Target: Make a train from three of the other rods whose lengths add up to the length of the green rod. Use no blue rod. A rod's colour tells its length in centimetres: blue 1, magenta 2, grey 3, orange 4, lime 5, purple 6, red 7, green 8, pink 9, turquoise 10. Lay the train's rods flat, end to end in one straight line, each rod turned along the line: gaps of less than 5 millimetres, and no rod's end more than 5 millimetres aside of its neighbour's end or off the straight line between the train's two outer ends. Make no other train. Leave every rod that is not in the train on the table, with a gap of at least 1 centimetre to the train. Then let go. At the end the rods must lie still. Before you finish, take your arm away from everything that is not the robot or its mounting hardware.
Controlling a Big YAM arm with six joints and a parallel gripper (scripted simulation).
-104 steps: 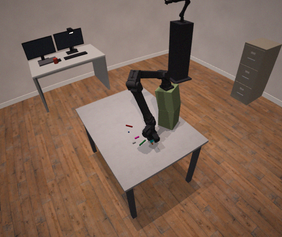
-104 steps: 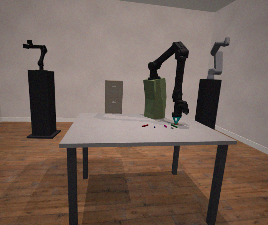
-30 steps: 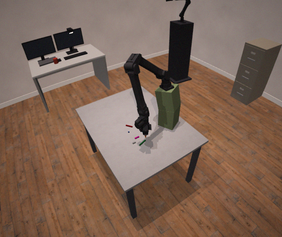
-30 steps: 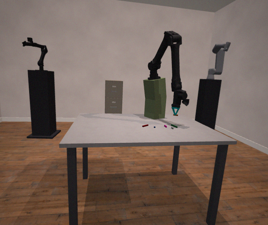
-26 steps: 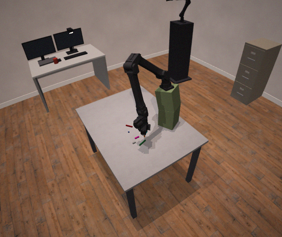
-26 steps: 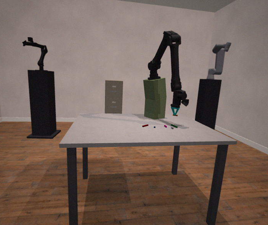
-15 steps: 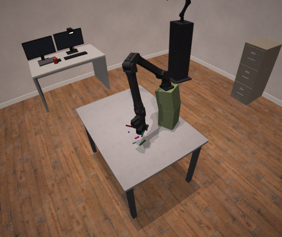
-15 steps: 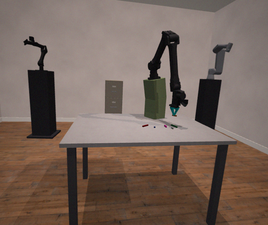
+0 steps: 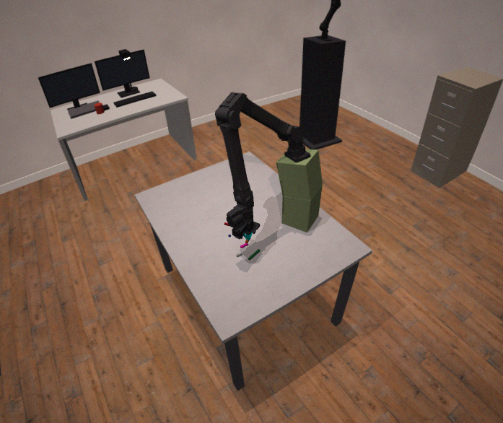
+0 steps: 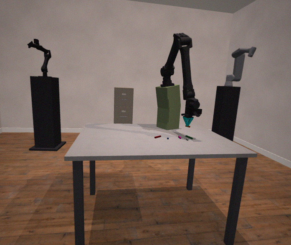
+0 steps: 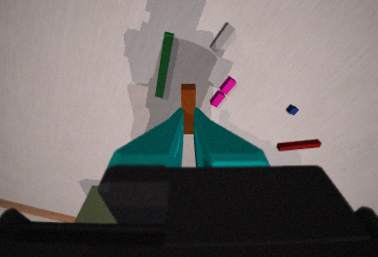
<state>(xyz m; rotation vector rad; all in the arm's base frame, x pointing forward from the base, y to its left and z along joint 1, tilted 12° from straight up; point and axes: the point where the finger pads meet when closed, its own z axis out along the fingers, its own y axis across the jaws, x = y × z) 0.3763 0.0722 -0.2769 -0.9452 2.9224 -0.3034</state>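
My gripper (image 11: 188,114) (image 10: 188,125) is shut on the orange rod (image 11: 188,100) (image 10: 187,126) (image 9: 247,242) and holds it above the table. Two magenta rods (image 11: 228,85) (image 11: 217,99) lie end to end in about one line, with at most a thin gap; in the top and exterior views they look like one magenta piece (image 9: 244,245) (image 10: 179,137). The green rod (image 11: 165,65) (image 9: 254,254) (image 10: 189,137) lies on the other side of the held rod in the wrist view. A grey rod (image 11: 223,36) (image 9: 239,254) (image 10: 186,139) lies beyond the magenta rods, apart from them.
A blue rod (image 11: 292,109) (image 9: 229,235) (image 10: 167,138) and a red rod (image 11: 299,145) (image 9: 226,224) (image 10: 157,136) lie apart on the magenta rods' far side from the green rod. The arm's green pedestal (image 9: 301,195) (image 10: 168,108) stands on the table (image 9: 238,309) (image 10: 108,150).
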